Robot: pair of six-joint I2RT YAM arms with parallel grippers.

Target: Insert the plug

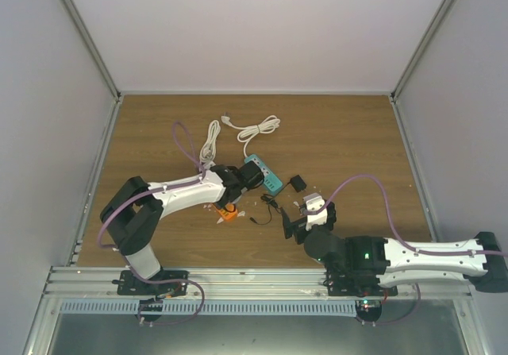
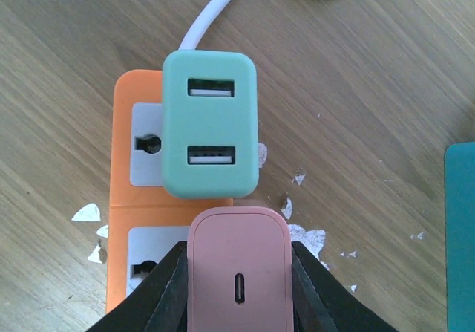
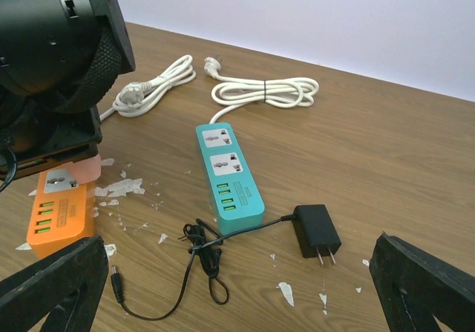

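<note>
Right end effector [image 3: 241, 287] spread, empty, facing plug [image 3: 315, 232] lying flat on counter [image 3: 386, 146], prongs nearward, near teal strip [image 3: 226, 172]. Light, rigid, likely slick; pinch body's side faces, mind trailing cord [image 3: 245, 224]. Left end effector [image 2: 239, 291] clamps pink adapter [image 2: 237, 243].

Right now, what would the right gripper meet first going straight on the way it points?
Likely the coiled black cord just ahead of the right gripper, then the teal power strip; the black plug lies slightly right. Depth is unclear.

L pincer [image 2: 239, 281] clamped; R pincer [image 3: 237, 284] wide.
</note>
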